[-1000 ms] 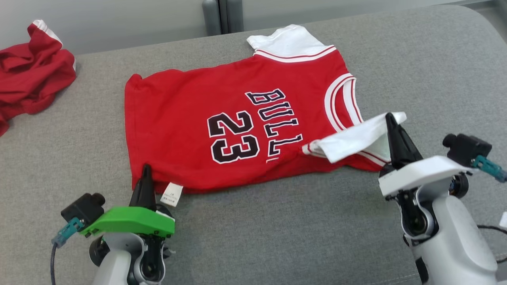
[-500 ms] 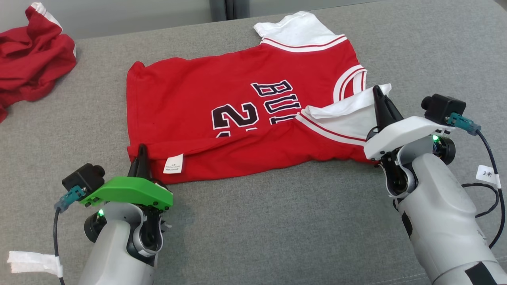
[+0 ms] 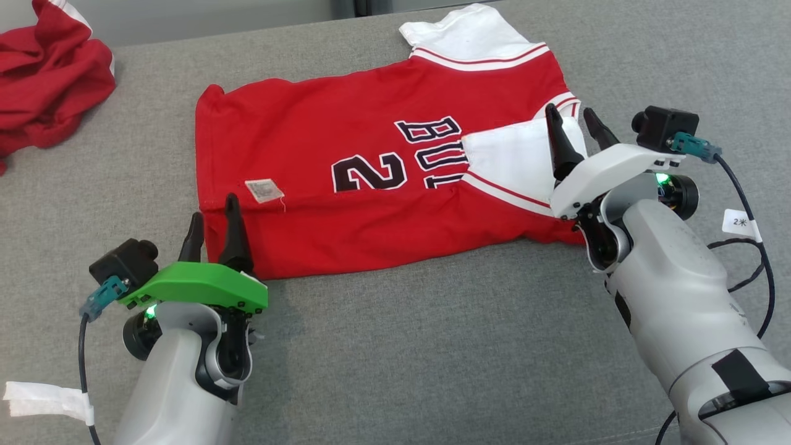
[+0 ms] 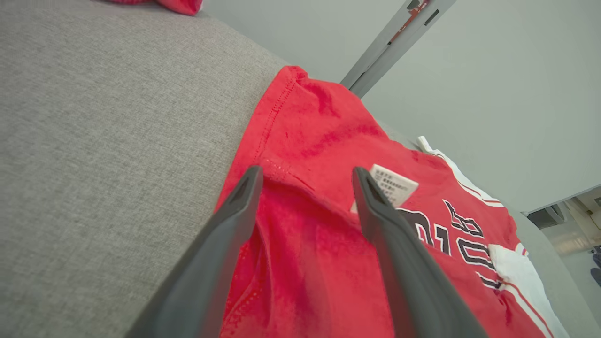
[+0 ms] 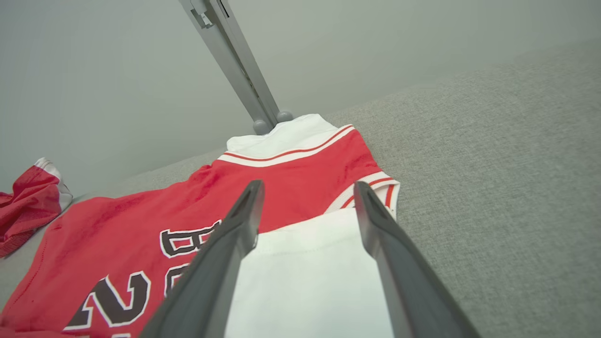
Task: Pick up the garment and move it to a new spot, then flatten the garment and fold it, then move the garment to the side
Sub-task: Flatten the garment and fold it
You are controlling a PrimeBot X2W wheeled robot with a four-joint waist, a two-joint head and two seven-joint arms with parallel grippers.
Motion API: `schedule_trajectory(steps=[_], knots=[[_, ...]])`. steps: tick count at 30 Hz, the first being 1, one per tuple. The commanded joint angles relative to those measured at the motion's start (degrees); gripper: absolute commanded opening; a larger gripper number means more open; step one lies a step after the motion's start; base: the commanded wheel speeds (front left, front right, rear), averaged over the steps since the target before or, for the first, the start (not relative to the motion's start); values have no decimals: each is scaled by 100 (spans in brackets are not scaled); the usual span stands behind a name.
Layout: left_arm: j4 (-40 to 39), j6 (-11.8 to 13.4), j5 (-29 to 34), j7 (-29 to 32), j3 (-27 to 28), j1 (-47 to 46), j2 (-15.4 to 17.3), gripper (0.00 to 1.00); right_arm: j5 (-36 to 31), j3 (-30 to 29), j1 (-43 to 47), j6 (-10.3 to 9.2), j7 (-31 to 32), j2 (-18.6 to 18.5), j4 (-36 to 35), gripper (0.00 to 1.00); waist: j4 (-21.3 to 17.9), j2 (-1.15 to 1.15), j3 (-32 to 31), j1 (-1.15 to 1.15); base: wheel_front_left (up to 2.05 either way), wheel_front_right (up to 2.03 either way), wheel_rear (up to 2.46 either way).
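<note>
One garment (image 3: 346, 142): red jersey mid-cushion, near edge and white sleeve (image 3: 513, 154) folded over its print.
Left claw (image 3: 214, 207): wide, empty, over the folded hem corner.
Right claw (image 3: 570, 111): wide, empty, above the sleeve; each end likely guided flat.
Grey cushion (image 3: 432, 346): bears all.
Spare red cloth (image 3: 49, 74): far left, apart.

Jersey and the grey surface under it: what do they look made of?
Jersey: soft knit cloth, probably cotton or polyester, matte; it folds limply and shows a stitched hem and printed lettering. Grey surface: woven upholstery cloth, matte, with a fine flecked weave; possibly padded, but that can't be told.
</note>
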Motion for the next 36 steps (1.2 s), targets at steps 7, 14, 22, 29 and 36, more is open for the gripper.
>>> schedule_trajectory(steps=[7,14,22,29,36], knots=[[-529,35,242,79,-131,462,381,100,-604,-234,-2,-3,-57,-19,-391,100,20,0,-104,0,0,0,0],[-962,227,166,459,-151,1085,654,100,-1367,-648,768,-4,-60,-18,-1416,100,-11,0,-340,0,0,0,0],[-1096,456,-57,1043,-168,1464,717,100,-1876,-709,1495,-3,-10,-19,-2088,100,-163,0,-413,0,0,0,0],[-911,552,-37,1236,-229,1264,754,100,-1966,-793,1824,-3,258,-19,-2653,100,-348,0,-233,0,0,0,0],[-580,546,-20,1170,-244,1025,705,100,-1933,-889,2105,-3,441,-18,-3037,100,-431,0,-101,0,0,0,0]])
